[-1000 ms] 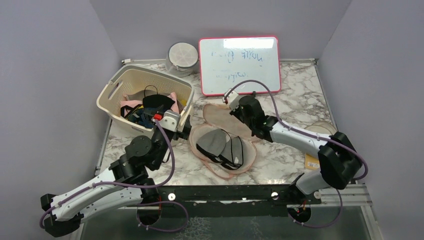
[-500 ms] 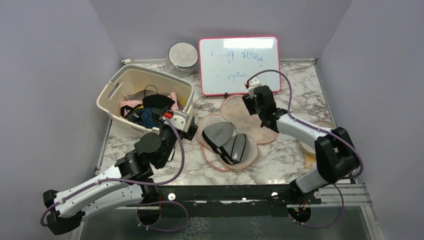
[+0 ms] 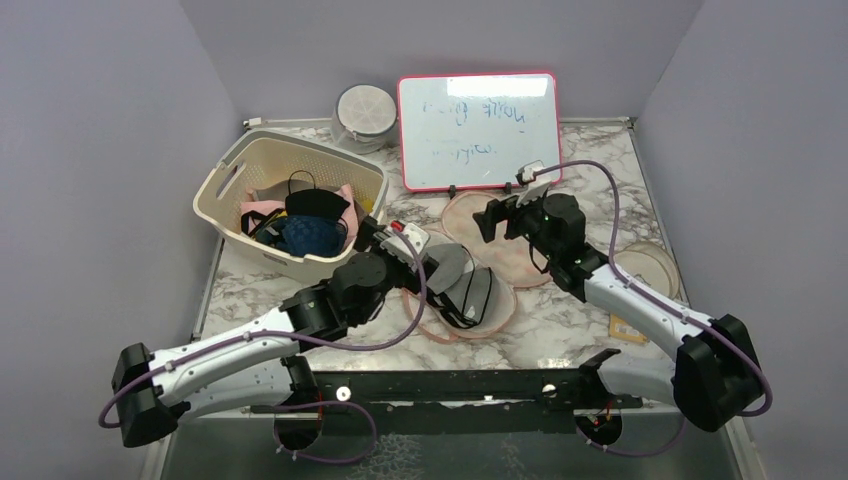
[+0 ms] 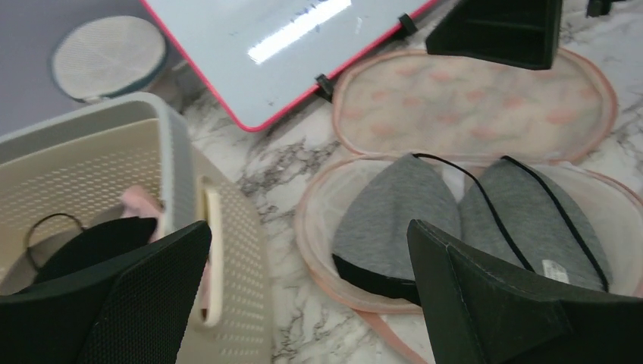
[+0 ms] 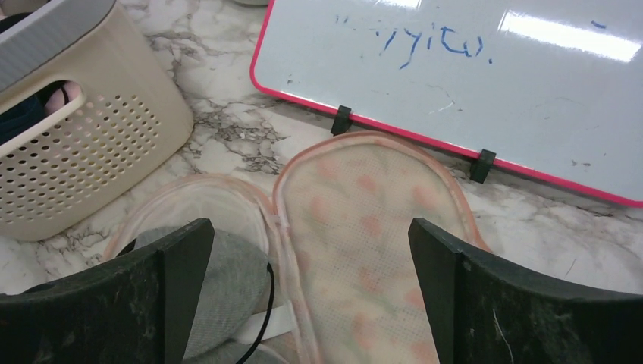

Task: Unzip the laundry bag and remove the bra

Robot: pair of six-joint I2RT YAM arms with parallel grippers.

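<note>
The laundry bag [image 3: 492, 243] lies unzipped and spread flat on the marble table, its printed lid [image 5: 364, 227] folded back toward the whiteboard. The bra [image 3: 465, 287], two grey cups with black edging, rests in the near half [image 4: 402, 220], and one cup [image 5: 227, 277] shows in the right wrist view. My left gripper [image 3: 405, 250] is open and empty, between the basket's corner and the bag's left edge [image 4: 309, 227]. My right gripper [image 3: 500, 213] is open and empty above the lid [image 5: 311, 224].
A cream perforated basket [image 3: 262, 163] with dark, blue and pink garments stands at the left. A pink-framed whiteboard [image 3: 478, 128] leans at the back, a round mesh case [image 3: 365, 115] beside it. A pale disc [image 3: 645, 268] and a yellow tag [image 3: 622, 325] lie at the right.
My right gripper has opened, let go of the lid and risen. The bag has shifted right with its lid flat. My left arm has swung right toward the bag.
</note>
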